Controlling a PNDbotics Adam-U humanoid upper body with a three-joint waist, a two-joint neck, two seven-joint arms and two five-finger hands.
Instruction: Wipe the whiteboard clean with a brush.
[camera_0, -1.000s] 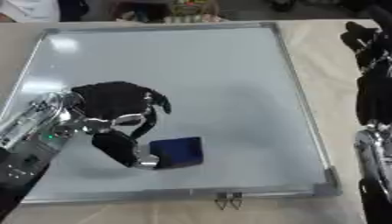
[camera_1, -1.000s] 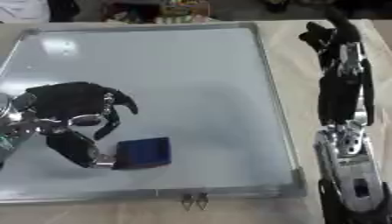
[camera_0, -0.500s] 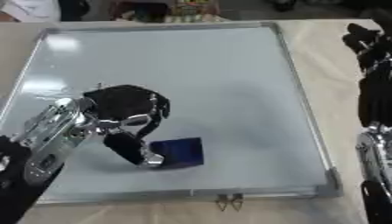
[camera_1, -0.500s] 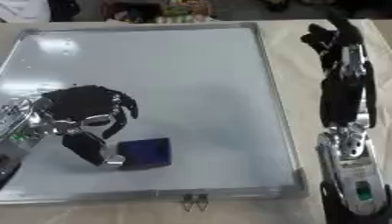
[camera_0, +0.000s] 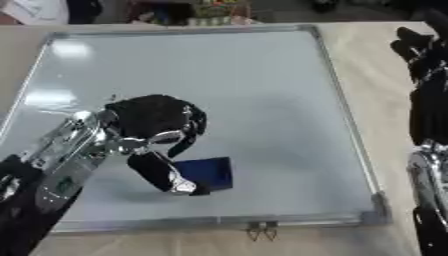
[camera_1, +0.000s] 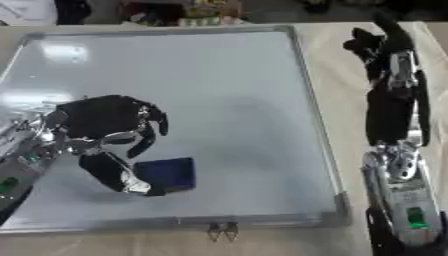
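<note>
The whiteboard (camera_0: 219, 90) lay flat on the tan bench (camera_0: 359, 45), its long axis running away from the robot and its silver frame slightly askew, with two small metal clips on the near edge, right of its middle. The board's surface appeared pale grey and bore light reflections near its far left corner and a small dark mark on its left part.

The brush (camera_0: 206, 173), a small dark blue block, rested on the near part of the board, about midway across its width. It looked nearly square, so its long axis could not be told with certainty; its edges sat slightly tilted relative to the board's frame.

The left hand (camera_0: 153, 125) entered from the lower left and was poised over the board just left of the brush. Its fingers were curved and spread in a wide, claw-like pose, with the thumb (camera_0: 162, 172) reaching down so that its silver tip stood right at the brush's near left corner. The other fingers arched above the board and did not enclose the block.

The right hand (camera_1: 381, 45) lay on the bench beside the board's right edge, its arm stretched along that edge, fingers pointing away from the robot and relaxed, holding nothing.
</note>
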